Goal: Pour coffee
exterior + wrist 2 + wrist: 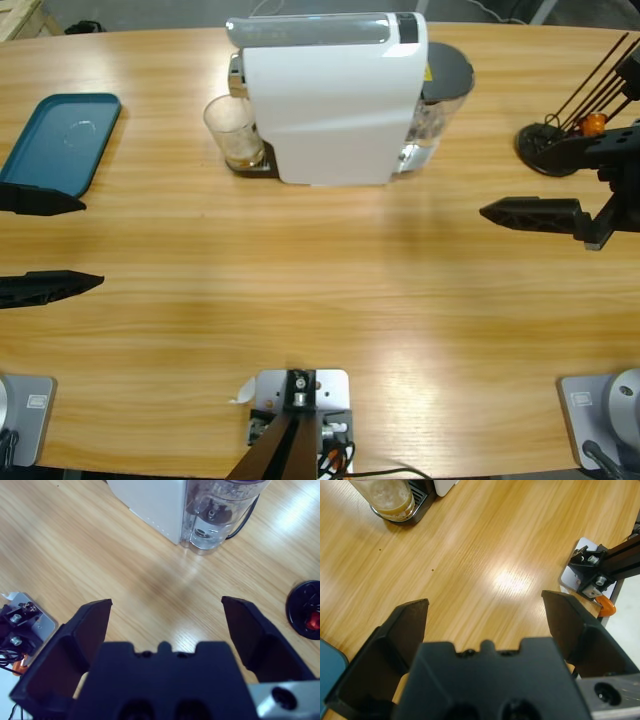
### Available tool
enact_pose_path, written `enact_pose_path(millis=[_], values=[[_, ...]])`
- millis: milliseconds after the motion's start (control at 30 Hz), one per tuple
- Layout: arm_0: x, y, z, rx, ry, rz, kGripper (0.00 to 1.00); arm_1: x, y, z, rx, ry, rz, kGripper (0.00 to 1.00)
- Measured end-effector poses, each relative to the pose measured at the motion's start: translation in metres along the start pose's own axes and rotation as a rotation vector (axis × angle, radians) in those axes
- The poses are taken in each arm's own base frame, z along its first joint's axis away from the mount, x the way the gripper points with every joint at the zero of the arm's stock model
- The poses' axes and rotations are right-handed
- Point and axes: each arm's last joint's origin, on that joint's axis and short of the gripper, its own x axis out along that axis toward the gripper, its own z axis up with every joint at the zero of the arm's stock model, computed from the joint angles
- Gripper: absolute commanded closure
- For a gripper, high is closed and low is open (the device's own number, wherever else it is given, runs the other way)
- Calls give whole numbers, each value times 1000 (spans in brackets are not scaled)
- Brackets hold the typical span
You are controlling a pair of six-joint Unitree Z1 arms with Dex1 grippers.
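Unlabelled white machine (335, 105), coffee (243, 155)

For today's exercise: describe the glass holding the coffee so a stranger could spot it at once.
Find the big white coffee machine at the table's far edge. On its drip tray, at the spout end, stands a clear drinking glass. It alone holds a shallow amber-brown coffee layer.

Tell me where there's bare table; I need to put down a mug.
The wide wood in front of the coffee machine, between the left gripper and right gripper, is bare. Crowded: around the glass, blue tray, capsule stand.
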Motion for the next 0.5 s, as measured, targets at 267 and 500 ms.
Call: enact_pose_path(millis=[267, 500], values=[[0, 0, 0, 0, 0, 0, 7, 2, 0, 1, 0, 7, 0, 0], [0, 0, 0, 0, 0, 0, 9, 2, 0, 1, 0, 7, 0, 0]])
